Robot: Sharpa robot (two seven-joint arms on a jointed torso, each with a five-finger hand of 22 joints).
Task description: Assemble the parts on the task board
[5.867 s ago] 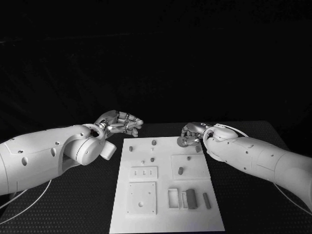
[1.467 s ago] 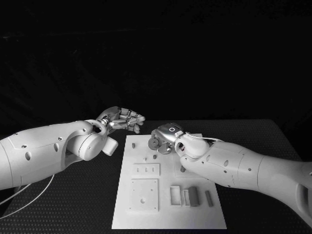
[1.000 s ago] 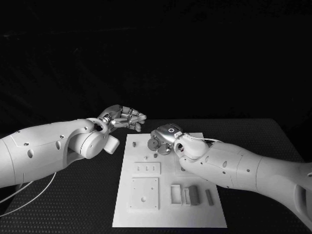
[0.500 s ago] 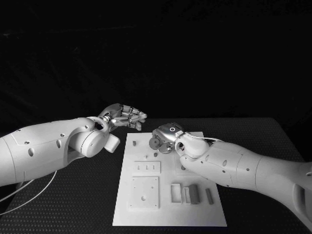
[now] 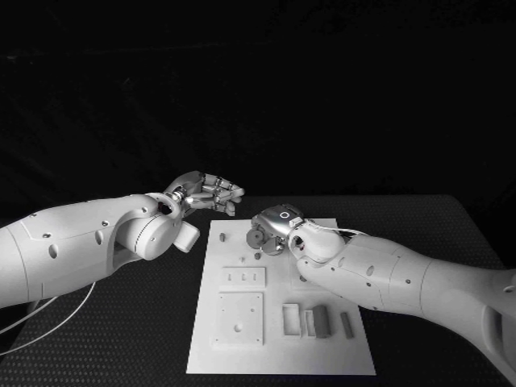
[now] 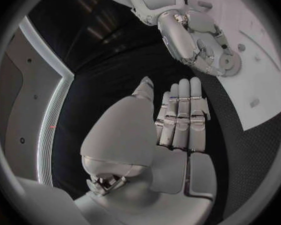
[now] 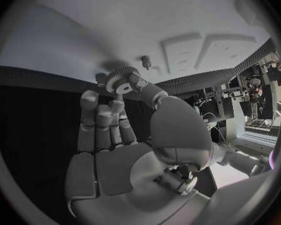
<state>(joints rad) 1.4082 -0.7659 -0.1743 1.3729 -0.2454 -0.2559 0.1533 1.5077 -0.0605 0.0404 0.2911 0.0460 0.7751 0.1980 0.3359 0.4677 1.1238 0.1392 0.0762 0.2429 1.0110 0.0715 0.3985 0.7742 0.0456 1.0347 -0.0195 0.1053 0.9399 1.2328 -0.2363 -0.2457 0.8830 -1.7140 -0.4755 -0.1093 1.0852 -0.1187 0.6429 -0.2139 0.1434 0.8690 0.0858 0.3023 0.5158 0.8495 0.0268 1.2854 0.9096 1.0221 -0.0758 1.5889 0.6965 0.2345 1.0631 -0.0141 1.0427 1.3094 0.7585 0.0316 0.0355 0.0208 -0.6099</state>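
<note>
The white task board (image 5: 276,355) lies in the middle of the black table. My right hand (image 5: 272,229) hovers over the board's far end and pinches a small toothed gear (image 7: 122,80) between thumb and fingertips. The gear hangs close to a short peg (image 7: 145,61) that stands in the board (image 7: 178,15). My left hand (image 5: 207,193) floats off the board's far left corner, fingers stretched out side by side (image 6: 183,116), holding nothing. In the left wrist view, the right hand (image 6: 189,35) and the gear (image 6: 228,63) are over the board (image 6: 265,85).
Two raised white plates (image 5: 242,277) (image 5: 237,321) sit on the board's left half. Two open white boxes and two grey bars lie near its near right. A small peg (image 5: 255,256) stands mid-board. Black table surrounds the board on all sides.
Since the earliest frame my right hand has moved left from the board's far right corner to over its far middle. Over the last second both hands hardly move.
</note>
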